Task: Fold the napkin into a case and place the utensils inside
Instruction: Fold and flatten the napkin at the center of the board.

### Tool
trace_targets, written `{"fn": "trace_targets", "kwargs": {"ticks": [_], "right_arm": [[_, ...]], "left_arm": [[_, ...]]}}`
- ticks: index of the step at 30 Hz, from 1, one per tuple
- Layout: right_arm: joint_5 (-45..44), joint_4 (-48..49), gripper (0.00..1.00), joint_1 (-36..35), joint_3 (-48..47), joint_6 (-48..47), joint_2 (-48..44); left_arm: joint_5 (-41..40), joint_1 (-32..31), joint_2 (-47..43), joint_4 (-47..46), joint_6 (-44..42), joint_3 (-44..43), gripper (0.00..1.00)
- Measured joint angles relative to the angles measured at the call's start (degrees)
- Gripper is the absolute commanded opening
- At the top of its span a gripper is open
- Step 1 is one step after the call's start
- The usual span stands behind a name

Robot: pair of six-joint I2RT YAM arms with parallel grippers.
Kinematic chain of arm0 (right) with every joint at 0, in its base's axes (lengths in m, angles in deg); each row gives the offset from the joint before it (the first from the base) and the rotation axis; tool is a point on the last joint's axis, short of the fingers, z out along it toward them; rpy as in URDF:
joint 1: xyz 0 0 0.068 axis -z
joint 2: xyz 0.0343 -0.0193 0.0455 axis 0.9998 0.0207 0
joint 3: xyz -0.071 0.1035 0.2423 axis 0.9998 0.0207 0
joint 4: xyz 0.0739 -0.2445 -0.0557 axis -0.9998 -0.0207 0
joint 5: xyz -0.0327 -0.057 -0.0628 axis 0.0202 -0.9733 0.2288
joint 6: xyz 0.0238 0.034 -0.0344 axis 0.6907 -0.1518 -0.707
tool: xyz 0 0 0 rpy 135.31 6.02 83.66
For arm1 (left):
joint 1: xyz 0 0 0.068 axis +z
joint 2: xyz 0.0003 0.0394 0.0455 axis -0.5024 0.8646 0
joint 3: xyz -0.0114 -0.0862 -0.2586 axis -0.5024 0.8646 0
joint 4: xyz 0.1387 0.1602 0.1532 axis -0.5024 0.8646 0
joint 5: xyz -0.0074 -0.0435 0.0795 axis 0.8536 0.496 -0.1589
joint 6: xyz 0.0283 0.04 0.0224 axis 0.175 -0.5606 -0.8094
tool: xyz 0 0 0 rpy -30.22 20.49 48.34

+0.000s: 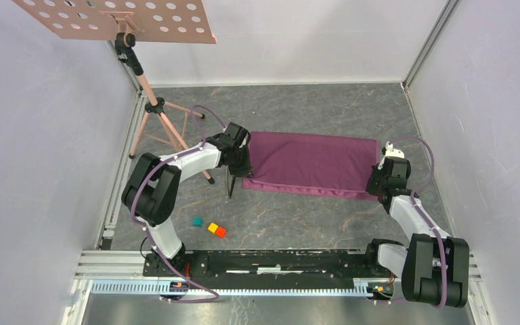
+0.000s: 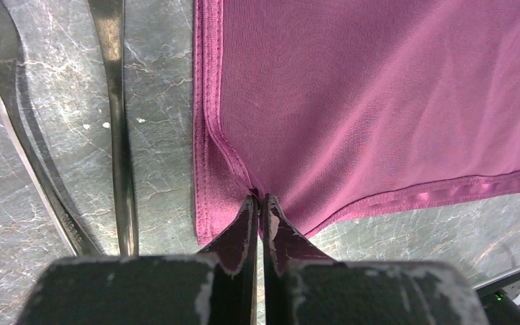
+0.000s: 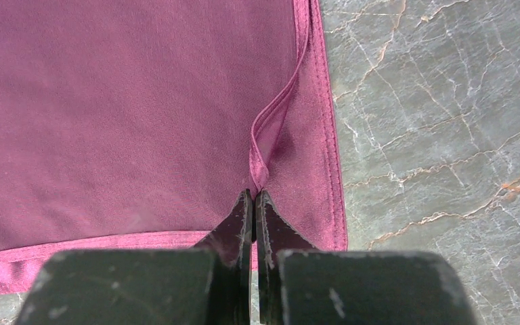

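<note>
Napkin (image 1: 311, 164) lies folded into one long purple strip in the middle of the grey marbled table (image 1: 298, 108), seen from above. The left gripper (image 1: 244, 172) sits at the strip's near left corner and the right gripper (image 1: 376, 185) at its near right corner. From this height I cannot tell how either pair of jaws stands. The utensils (image 1: 230, 184) show only as a thin dark line just beside the napkin's left end, under the left arm. Three small blocks lie apart near the arm bases: one teal block (image 1: 197, 221), one yellow block (image 1: 212, 227) and one orange block (image 1: 221, 232), the last two touching. One tripod stand (image 1: 150, 101) with a perforated board stands at the far left.

The left wrist view separates the utensils (image 2: 120, 135) into two dark pieces lying side by side on the table, close to the napkin's (image 2: 379, 101) hemmed edge but not on it. The left gripper's (image 2: 261, 202) jaws are pressed together, pinching the cloth near its corner.

The right wrist view shows no cutlery, only the napkin (image 3: 128, 115) and bare table. The right gripper's (image 3: 254, 196) jaws are pressed together on a raised ridge of the top layer beside the hem.
</note>
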Motion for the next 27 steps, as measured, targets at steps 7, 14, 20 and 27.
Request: {"fn": "trace_targets", "kwargs": {"ticks": [7, 14, 20, 27], "right_arm": [[0.2, -1.2, 0.02, 0.0, -0.2, 0.2, -2.3], [0.4, -4.1, 0.02, 0.0, -1.5, 0.2, -8.7], [0.6, -5.9, 0.02, 0.0, -1.6, 0.2, -9.5], [1.1, -5.8, 0.02, 0.0, -1.5, 0.4, -8.4]], "left_arm": [[0.0, 0.0, -0.1, 0.7, 0.0, 0.0, 0.02], [0.0, 0.0, -2.6, 1.4, 0.0, 0.0, 0.02], [0.0, -0.1, -4.9, 1.7, 0.0, 0.2, 0.02], [0.0, -0.2, -5.1, 1.6, 0.0, 2.1, 0.02]]}}
